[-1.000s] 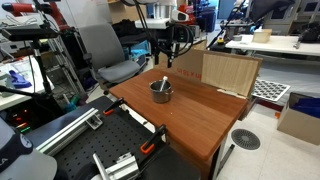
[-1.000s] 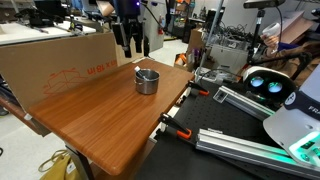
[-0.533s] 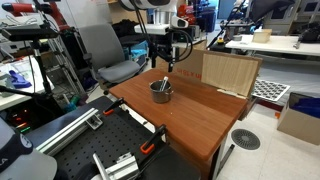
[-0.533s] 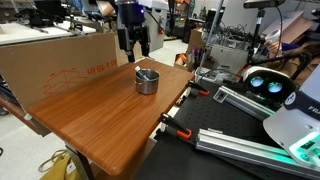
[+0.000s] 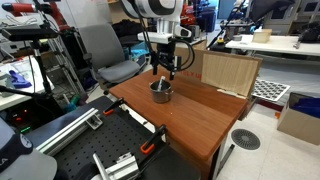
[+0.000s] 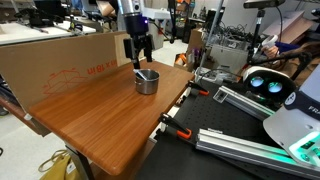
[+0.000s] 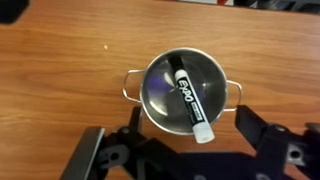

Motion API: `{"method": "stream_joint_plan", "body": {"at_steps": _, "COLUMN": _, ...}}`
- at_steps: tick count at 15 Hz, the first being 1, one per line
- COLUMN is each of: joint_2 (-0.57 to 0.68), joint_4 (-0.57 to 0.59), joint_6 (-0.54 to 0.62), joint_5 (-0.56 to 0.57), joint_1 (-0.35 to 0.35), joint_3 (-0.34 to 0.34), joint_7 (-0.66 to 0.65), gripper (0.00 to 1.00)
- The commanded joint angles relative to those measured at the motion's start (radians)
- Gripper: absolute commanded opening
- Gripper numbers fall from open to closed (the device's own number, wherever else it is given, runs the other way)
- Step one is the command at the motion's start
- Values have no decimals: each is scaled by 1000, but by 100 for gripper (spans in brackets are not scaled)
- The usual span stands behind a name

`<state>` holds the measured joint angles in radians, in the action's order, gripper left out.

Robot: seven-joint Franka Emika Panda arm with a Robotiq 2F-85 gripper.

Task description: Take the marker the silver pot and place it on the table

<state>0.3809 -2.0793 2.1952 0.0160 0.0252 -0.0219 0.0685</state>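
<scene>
The silver pot (image 7: 183,90) stands on the reddish-brown table (image 7: 60,60), near its edge in both exterior views (image 5: 161,92) (image 6: 147,82). The marker (image 7: 188,98) lies slanted inside the pot; it has a white body with a dark label, and its pale end sticks out over the rim. My gripper (image 7: 193,124) is open and empty, with its fingers on either side of the pot's near rim. In both exterior views the gripper (image 5: 164,69) (image 6: 140,60) hangs just above the pot, not touching it.
An upright cardboard panel (image 5: 230,72) (image 6: 60,60) stands along the table's far side. An office chair (image 5: 105,50) is behind the table. Clamps and metal rails (image 5: 150,140) (image 6: 180,128) lie by the table's near edge. White desks (image 5: 270,45) stand further off.
My gripper has moved sideways over the pot and come down towards it. The pot and the marker have not moved.
</scene>
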Motion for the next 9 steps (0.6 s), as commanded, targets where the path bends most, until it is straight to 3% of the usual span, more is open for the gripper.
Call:
{"method": "stream_joint_plan", "body": {"at_steps": 1, "joint_2": 30, "joint_4": 43, "joint_6": -27, "joint_5": -6, "joint_1": -11, "joint_3": 1, "joint_7": 1, "gripper": 100}}
{"method": "stream_joint_plan", "body": {"at_steps": 7, "joint_2": 72, "joint_4": 91, "joint_6": -42, "joint_5": -2, "joint_1": -7, "joint_3": 7, "joint_7": -20, "gripper": 100}}
{"method": "stream_joint_plan", "body": {"at_steps": 8, "joint_2": 77, "joint_4": 97, "joint_6": -44, "joint_5": -2, "joint_1": -6, "joint_3": 7, "joint_7": -22, "gripper": 75}}
{"method": "stream_joint_plan", "body": {"at_steps": 9, "joint_2": 80, "joint_4": 100, "joint_6": -43, "joint_5": -1, "joint_1": -6, "joint_3": 6, "joint_7": -21, "gripper": 74}}
